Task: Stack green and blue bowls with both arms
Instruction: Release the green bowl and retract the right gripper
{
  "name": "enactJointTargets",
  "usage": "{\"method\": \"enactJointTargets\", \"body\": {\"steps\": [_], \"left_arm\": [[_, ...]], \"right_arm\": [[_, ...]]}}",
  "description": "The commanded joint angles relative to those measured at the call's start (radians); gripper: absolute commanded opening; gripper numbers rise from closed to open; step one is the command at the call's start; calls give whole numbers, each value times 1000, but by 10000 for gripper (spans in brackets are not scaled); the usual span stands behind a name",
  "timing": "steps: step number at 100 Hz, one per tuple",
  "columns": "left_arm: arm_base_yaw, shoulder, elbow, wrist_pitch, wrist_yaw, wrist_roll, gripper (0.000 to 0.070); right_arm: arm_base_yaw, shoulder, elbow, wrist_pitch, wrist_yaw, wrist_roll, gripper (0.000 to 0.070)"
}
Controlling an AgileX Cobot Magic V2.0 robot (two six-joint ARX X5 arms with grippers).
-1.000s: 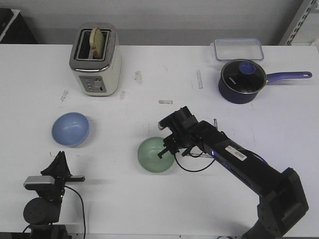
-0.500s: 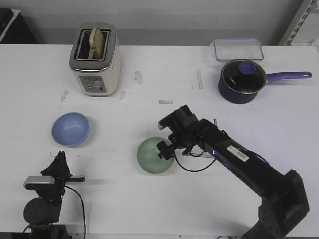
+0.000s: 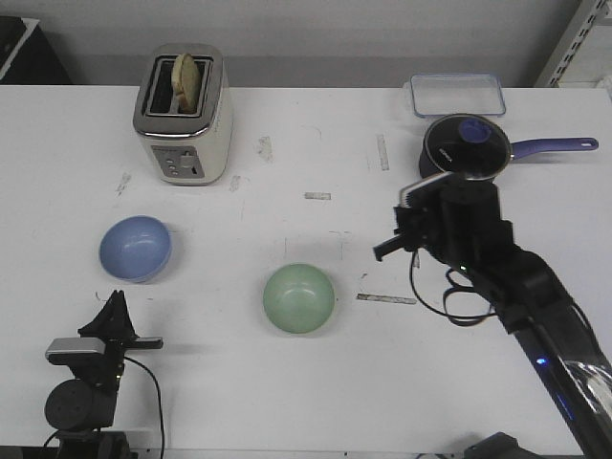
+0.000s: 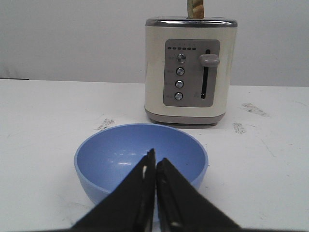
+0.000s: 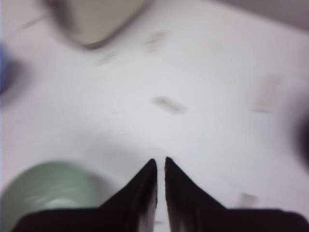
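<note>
The pale green bowl point(image 3: 299, 297) sits upright on the white table near the middle front. It also shows blurred in the right wrist view point(image 5: 46, 193). The light blue bowl point(image 3: 135, 248) sits upright at the left and fills the left wrist view point(image 4: 111, 159). My left gripper point(image 3: 116, 308) rests low at the front left, just in front of the blue bowl, its jaws shut and empty point(image 4: 155, 162). My right gripper point(image 3: 385, 251) hangs above the table to the right of the green bowl, apart from it, with its jaws together and empty point(image 5: 160, 162).
A cream toaster point(image 3: 184, 115) holding bread stands behind the blue bowl, and shows in the left wrist view point(image 4: 190, 72). A dark blue saucepan point(image 3: 464, 156) with a lid and a clear container point(image 3: 457, 94) are at the back right. Tape marks dot the table.
My right arm has drawn back from the green bowl's rim, up and to the right. The green bowl stays on the table. The left arm has not moved.
</note>
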State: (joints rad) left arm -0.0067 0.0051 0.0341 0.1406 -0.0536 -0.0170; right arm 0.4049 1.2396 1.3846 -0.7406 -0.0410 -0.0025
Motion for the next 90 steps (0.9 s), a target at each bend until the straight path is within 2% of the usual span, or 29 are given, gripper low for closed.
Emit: {"method": "enactJointTargets", "body": {"steps": [1,20,32,47,60,74,90], "left_arm": [[2,-2,-21,10,1,2,2],[2,-2,-20,20,1,-8,1],[2,-2,-2,18,1,-51,1],[2,0,78,-6,1,-77,1],[2,47,241,-102,0,-76,1],[2,208,485,-239,0,-67,1],[8,475,785,-411,0,7,0]], "right_arm": [[-32,-53,-34,11,35,2,0],[-153,-297,-326,147,49,2,0],[-187,-450,-544,264,50,4,0],[-202,-607,-758,355,50,60,0],[-202,-664,-824,359,49,78,0],[-201,-668,-829,367,49,74,0],[-201,-668,-829,396,49,73,0]]}}
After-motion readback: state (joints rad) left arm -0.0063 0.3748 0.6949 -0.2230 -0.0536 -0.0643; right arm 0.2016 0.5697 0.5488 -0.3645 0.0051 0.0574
